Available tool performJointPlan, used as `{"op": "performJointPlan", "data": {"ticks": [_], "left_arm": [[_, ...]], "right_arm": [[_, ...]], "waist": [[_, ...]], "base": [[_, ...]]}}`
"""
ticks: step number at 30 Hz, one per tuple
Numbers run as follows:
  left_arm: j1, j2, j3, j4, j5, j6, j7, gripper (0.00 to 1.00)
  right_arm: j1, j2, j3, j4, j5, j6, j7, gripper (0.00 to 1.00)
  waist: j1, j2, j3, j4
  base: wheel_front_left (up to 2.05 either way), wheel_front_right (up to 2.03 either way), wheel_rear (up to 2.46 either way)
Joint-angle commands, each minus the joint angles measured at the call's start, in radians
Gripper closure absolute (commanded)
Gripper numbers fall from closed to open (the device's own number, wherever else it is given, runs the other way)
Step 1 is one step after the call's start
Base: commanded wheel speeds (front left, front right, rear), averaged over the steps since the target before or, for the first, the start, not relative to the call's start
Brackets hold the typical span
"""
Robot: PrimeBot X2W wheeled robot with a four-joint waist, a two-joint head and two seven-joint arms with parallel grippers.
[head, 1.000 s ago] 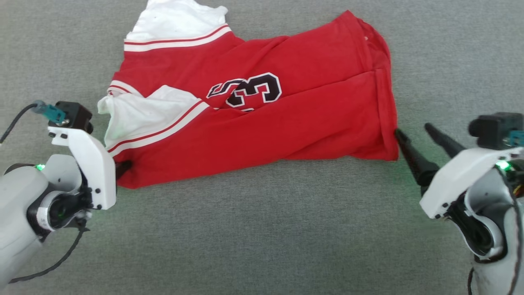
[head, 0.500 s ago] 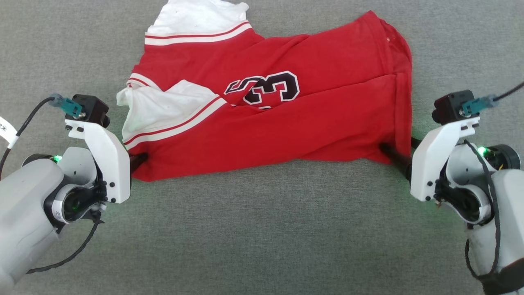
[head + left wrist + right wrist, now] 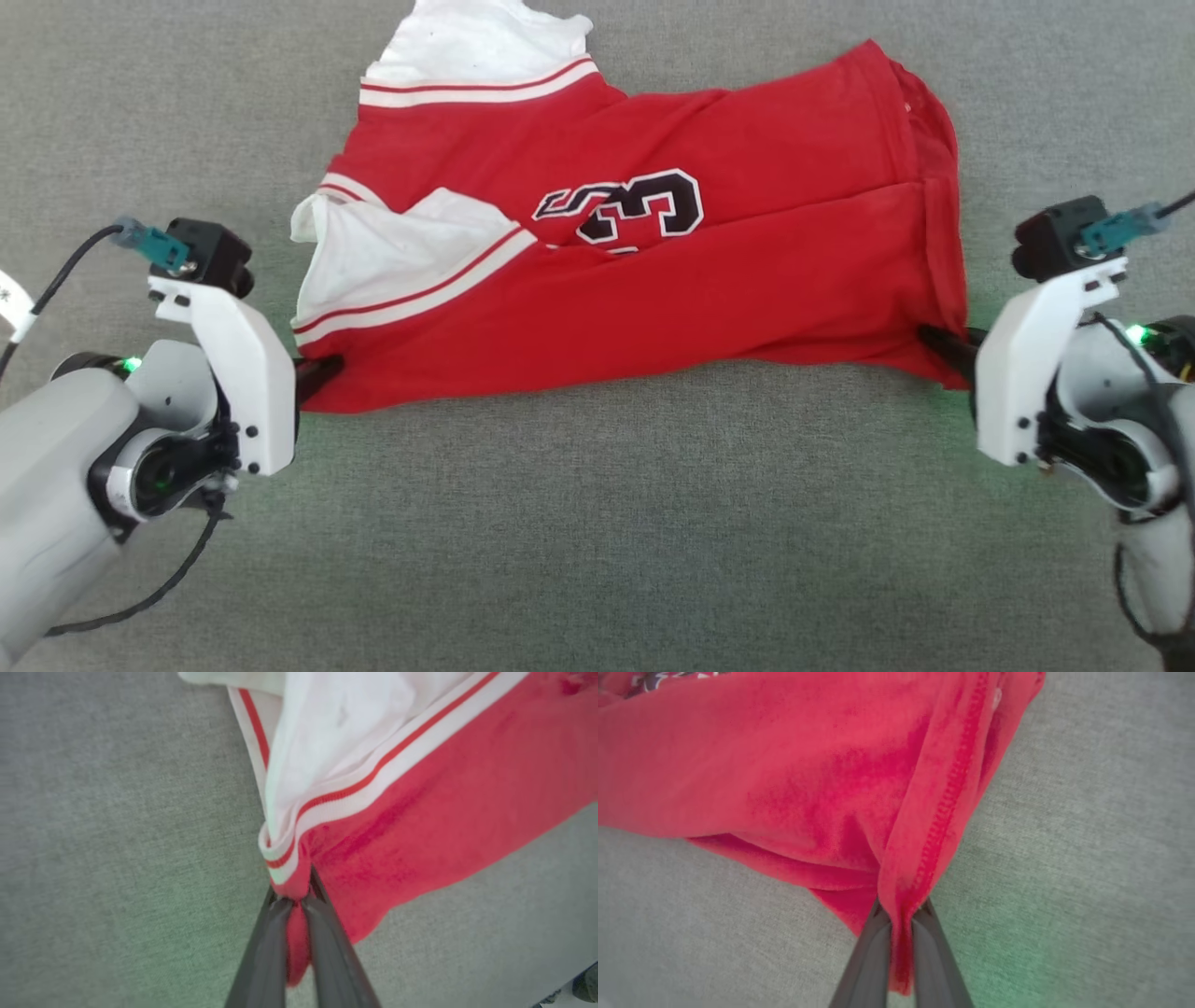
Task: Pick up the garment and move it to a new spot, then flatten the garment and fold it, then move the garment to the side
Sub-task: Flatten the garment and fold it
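The garment, a red T-shirt with white sleeves and black lettering, lies crumpled and partly folded on the grey cloth surface. My left gripper is shut on its near left corner, just below the striped sleeve seam; the left wrist view shows red fabric pinched between the two dark fingers. At the near right corner my right gripper is shut on the hem. Seen from the right wrist, the stitched hem is squeezed between the fingers.
Grey fabric surface spreads all around the shirt, with wide room in front. A cable runs from the left wrist camera and another cable from the right one.
My right gripper went from open beside the shirt's right hem to shut on it. The head camera shifted, so the whole scene slid right and down. The left grip stayed shut.
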Motion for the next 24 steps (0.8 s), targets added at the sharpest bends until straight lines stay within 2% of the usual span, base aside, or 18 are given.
{"op": "performJointPlan", "data": {"ticks": [1, 7, 15, 19, 24], "left_arm": [[0.016, 0.016, 0.003, -0.018, -0.013, 0.011, 0.005, 1.0], [0.039, 0.097, 0.011, -0.144, -0.019, 0.074, 0.013, 1.0], [0.1, 0.21, 0.013, -0.353, -0.031, 0.183, -0.009, 1.0], [0.146, 0.242, 0.007, -0.434, -0.052, 0.228, -0.027, 1.0], [0.191, 0.248, -0.004, -0.466, -0.077, 0.246, -0.049, 1.0]], "right_arm": [[0.014, -0.014, -0.01, -0.019, 0.01, 0.0, 0.01, 1.0], [0.073, -0.048, -0.048, -0.122, 0.035, 0.0, 0.063, 1.0], [0.197, -0.071, -0.123, -0.275, 0.068, -0.001, 0.165, 1.0], [0.273, -0.053, -0.178, -0.343, 0.069, -0.001, 0.222, 1.0], [0.335, -0.019, -0.226, -0.392, 0.051, -0.001, 0.244, 1.0]], "waist": [[0.0, 0.0, -0.005, 0.002], [0.0, 0.0, -0.024, 0.007], [0.0, 0.0, -0.047, 0.013], [0.0, 0.0, -0.049, 0.014], [0.0, 0.0, -0.045, 0.013]], "base": [[0.0, 0.0, 0.0], [0.0, 0.0, 0.0], [0.0, 0.0, 0.0], [0.0, 0.0, 0.0], [0.0, 0.0, 0.0]]}}
